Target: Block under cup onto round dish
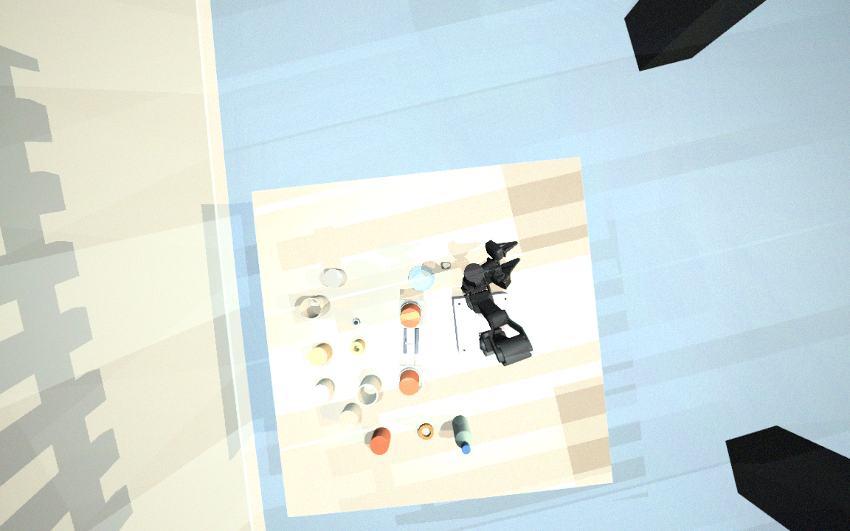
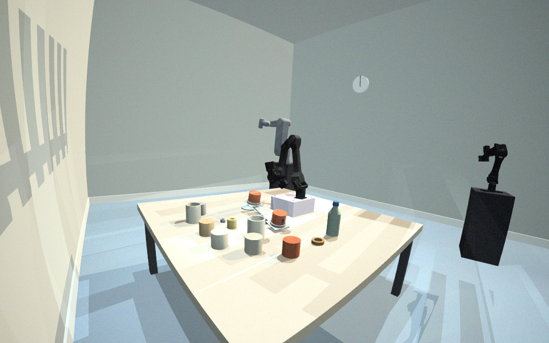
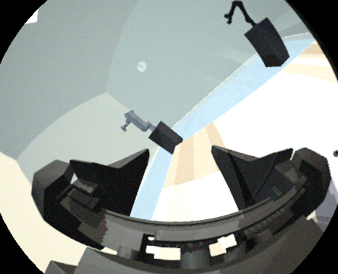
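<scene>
Nearest the exterior camera, a loose orange cup [image 2: 290,246] is only clutter. Two orange cups [image 1: 410,314] [image 1: 409,380] cap the balance [image 1: 410,342] on the surface [image 1: 547,422]; round dish [image 1: 420,278] beside. Pincer [image 1: 506,257] gapes empty, well apart. Choosing comes next; tilt is unreadable, block hidden.

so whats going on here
Nothing is being handled yet. The arm is folded over its base, its pincer open and empty, pointing away from the balance. Both orange cups stand on the balance ends, and the dish holds nothing.
</scene>
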Action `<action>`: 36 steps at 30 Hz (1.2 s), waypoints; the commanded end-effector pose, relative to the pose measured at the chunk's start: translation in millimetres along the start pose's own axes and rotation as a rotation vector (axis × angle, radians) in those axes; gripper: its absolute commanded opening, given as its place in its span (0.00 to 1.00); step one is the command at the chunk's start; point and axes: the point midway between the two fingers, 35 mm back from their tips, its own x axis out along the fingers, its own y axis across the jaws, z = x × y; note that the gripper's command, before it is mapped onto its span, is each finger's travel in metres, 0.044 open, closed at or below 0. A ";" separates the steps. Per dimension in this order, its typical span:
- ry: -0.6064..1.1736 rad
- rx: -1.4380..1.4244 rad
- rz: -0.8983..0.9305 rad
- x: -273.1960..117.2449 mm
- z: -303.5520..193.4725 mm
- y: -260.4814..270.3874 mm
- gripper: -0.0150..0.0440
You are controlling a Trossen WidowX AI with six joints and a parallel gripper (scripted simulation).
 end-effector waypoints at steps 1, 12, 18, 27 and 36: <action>0.004 -0.003 0.003 -0.8 -0.7 0.8 0.98; 0.261 -0.166 0.186 -60.0 -35.2 41.5 1.00; 0.400 -0.263 0.304 -100.9 -48.1 58.4 1.00; 0.595 -0.413 0.494 -166.9 -55.8 73.0 1.00; 0.769 -0.552 0.694 -231.0 -49.1 74.9 1.00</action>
